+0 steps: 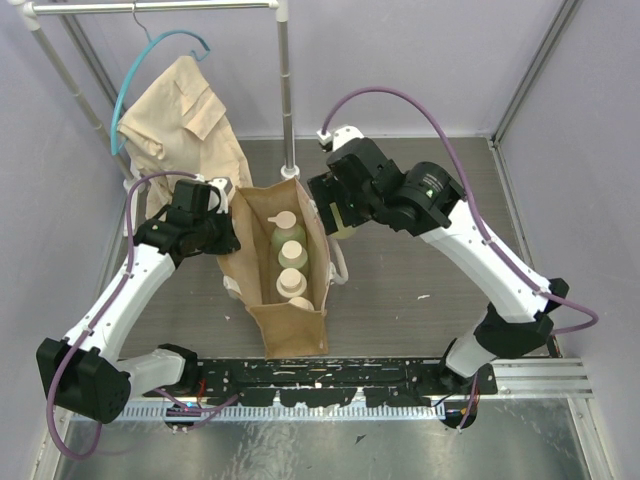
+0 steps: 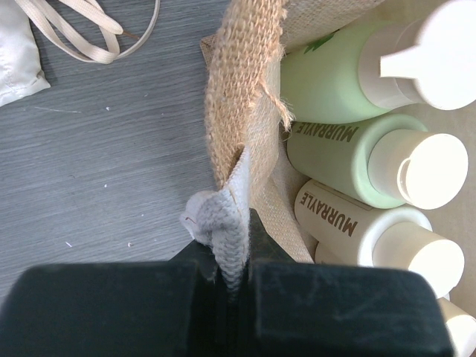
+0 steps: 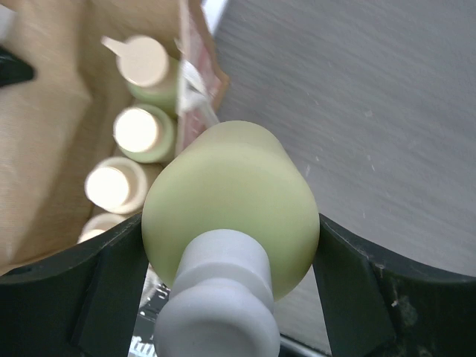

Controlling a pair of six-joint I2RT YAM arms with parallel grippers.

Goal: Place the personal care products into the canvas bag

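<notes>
Your left tool (image 2: 233, 256) pinches the bag (image 2: 242, 97) rim; your right tool (image 3: 230, 271) grips a green bottle (image 3: 227, 186), centre frame.

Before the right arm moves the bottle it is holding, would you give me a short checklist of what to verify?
1. Hold of the right gripper on the green bottle: ok, one finger on each side.
2. Hold of the left gripper on the rim of the canvas bag: ok, shut on the fabric edge.
3. Bag mouth open: ok, four bottles visible inside.
4. Held bottle over the opening: not ok, it is just outside the bag's right rim.
5. Room inside for a fifth: cannot tell.
</notes>
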